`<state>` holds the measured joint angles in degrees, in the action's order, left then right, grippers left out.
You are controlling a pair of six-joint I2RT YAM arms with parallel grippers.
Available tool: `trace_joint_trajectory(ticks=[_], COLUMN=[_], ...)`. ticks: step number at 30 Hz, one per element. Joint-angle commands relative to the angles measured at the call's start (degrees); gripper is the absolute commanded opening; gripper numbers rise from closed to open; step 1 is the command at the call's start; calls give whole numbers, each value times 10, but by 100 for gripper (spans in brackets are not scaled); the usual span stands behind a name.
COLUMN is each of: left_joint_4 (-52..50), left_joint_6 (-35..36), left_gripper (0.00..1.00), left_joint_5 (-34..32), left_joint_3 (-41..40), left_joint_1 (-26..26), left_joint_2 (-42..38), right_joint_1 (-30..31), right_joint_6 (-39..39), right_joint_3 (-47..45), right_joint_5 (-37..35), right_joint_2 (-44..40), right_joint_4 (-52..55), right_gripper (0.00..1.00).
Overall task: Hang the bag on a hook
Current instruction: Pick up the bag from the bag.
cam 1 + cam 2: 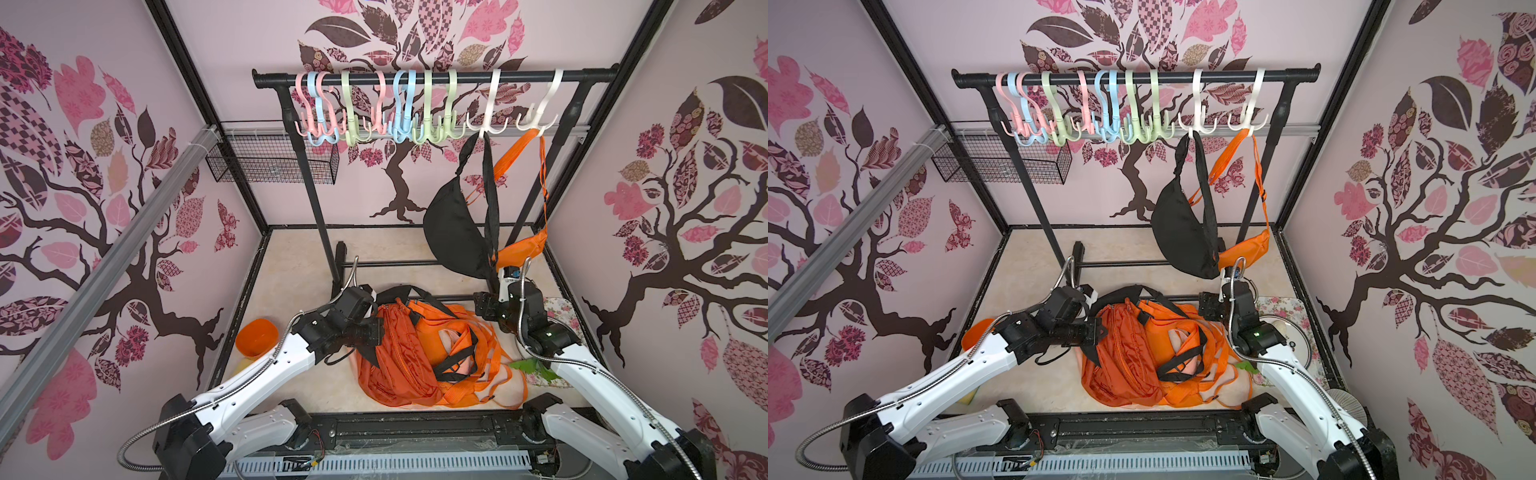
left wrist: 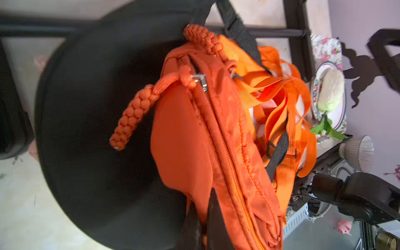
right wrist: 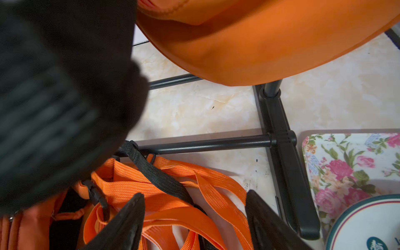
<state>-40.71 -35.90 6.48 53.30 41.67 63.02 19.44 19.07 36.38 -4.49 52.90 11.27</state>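
Left claw (image 2: 203, 216) pinching orange bag (image 1: 399, 357) | bag's on the surface (image 1: 291, 266), long axis front-to-back, zipper-pull end toward rack (image 1: 436, 77) | right claw (image 3: 194, 223) spread wide over straps (image 3: 173, 173)

Surface: a table (image 1: 291, 266) with a pale, marble-patterned top and a black frame around its edge.
Middle: a loose heap of orange bags (image 1: 399, 357) lies on the top toward the front, with orange and black straps tangled over it.
Back: the black feet and low cross bars of a rack (image 1: 340, 266) stand on the top, just behind the heap.
Left edge: an orange bowl (image 1: 256, 337).
Right edge: a flowered tray (image 1: 561, 309) just beside the rack's right foot, with a green leaf (image 1: 536, 368) at the tray's front end.
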Motion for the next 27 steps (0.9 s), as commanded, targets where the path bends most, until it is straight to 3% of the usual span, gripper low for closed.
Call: trace_joint_trajectory(ticks=[1, 4, 10, 16, 27], left_joint_4=[-15, -36, -85, -77, -69], left_joint_6=[44, 69, 111, 107, 106], left_gripper=[0, 0, 0, 0, 0], left_joint_5=[-7, 32, 60, 63, 48], left_joint_3=[74, 110, 143, 102, 79], left_joint_1=[-32, -83, -134, -139, -143], left_joint_2=[-16, -23, -14, -20, -26], right_joint_1=[4, 16, 23, 46, 96], right_joint_6=[-23, -34, -51, -60, -55], right_joint_3=[28, 34, 51, 55, 63], right_joint_5=[32, 34, 64, 98, 0], right_joint_2=[1, 15, 66, 134, 177], right_joint_4=[-6, 0, 14, 22, 100], right_gripper=[74, 74, 74, 72, 53])
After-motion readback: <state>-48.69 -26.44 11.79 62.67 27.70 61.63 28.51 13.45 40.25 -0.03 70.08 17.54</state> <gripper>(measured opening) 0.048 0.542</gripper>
